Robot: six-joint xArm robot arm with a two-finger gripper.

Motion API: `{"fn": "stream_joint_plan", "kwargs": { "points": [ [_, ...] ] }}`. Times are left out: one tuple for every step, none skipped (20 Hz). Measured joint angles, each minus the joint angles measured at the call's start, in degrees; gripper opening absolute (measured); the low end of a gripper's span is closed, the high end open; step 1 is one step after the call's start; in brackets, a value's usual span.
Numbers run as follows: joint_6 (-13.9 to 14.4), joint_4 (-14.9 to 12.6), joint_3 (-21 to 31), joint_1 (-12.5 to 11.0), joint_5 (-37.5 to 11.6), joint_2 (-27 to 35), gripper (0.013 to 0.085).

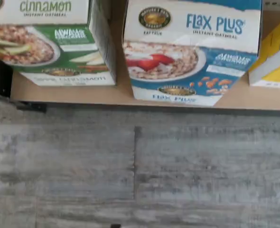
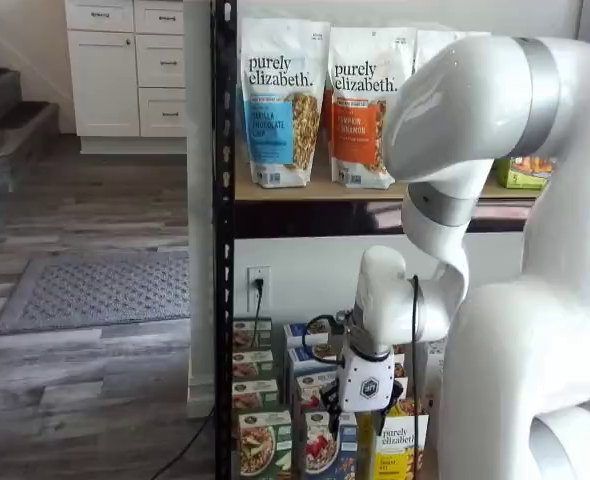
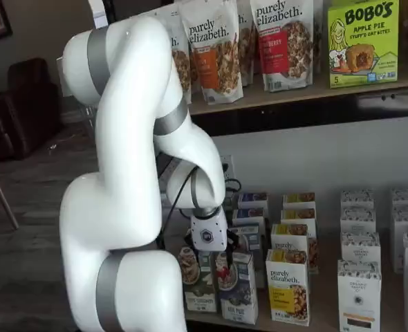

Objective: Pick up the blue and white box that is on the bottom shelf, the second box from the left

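White arm [image 2: 495,200] fills right side; gripper [image 2: 363,418] hangs just above blue box [image 2: 325,447], bottom shelf [image 2: 275,470].

The blue and white box [image 1: 192,50] stands on the bottom shelf [image 1: 121,92], between two cartons

White arm [image 3: 131,173], grey joint bands, black cable [image 2: 414,340]

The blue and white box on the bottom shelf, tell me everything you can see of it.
The blue and white box is a cardboard carton, white above and blue below, printed "Flax Plus Instant Oatmeal", with a gold seal and a bowl of oatmeal with red berries. It stands upright at the front edge of the bottom shelf, apart from the green box beside it.
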Motion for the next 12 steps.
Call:
{"fn": "stream_joint_plan", "kwargs": {
  "points": [
    [-0.4, 0.3, -0.5, -0.1, -0.3, 0.6, 0.0850],
    [-0.7, 0.6, -1.0, -0.2, -0.6, 1.2, 0.0850],
    [-1.1, 0.8, -1.3, -0.2, -0.9, 1.7, 0.0850],
    [-1.4, 1.2, -1.6, -0.2, -1.3, 2.1, 0.0850],
    [-1.6, 1.3, -1.9, -0.3, -1.7, 2.5, 0.0850],
    [-1.4, 1.0, -2.2, -0.4, -2.0, 3.0, 0.0850],
    [-1.0, 0.4, -2.6, -0.5, -2.3, 3.5, 0.0850],
    [-0.4, -0.3, -2.9, -0.6, -2.4, 4.0, 0.0850],
    [0.2, -1.0, -3.2, -0.7, -2.6, 4.4, 0.0850],
    [0.2, -1.0, -3.5, -0.7, -3.0, 5.0, 0.0850],
    [-0.4, -0.3, -3.8, -0.6, -3.4, 5.5, 0.0850],
    [-1.1, 0.4, -4.0, -0.5, -3.7, 5.9, 0.0850]
  ]
}}
